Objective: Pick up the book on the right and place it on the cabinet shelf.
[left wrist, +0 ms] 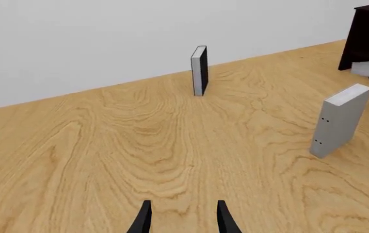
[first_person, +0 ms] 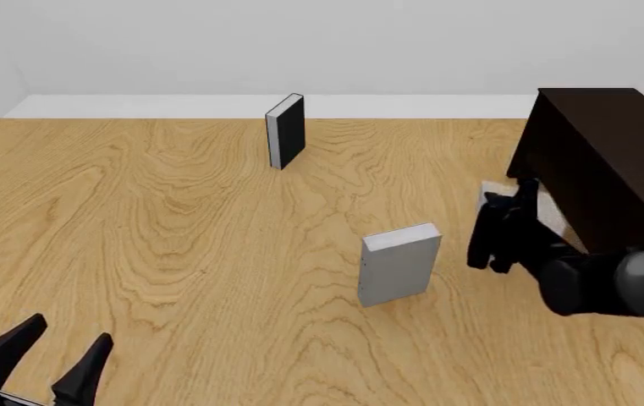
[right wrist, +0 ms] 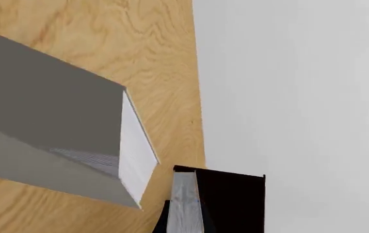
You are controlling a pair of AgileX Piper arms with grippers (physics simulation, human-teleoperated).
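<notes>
Book [first_person: 491, 197] off the tabletop near its right edge, upright, just beside the dark cabinet [first_person: 609, 161]; mostly hidden behind the right gripper [first_person: 503, 222], which looks clamped across its thin slab, though the fingers blur into the dark. Held upright, presumably to slide in edge-first; shelf itself not visible. Leaves grey chunkier book [first_person: 399, 264] mid-table and black book [first_person: 285, 131] by the far edge standing, well apart. Left gripper [first_person: 71, 330] parked at the near left corner, jaws spread, holding nothing.
</notes>
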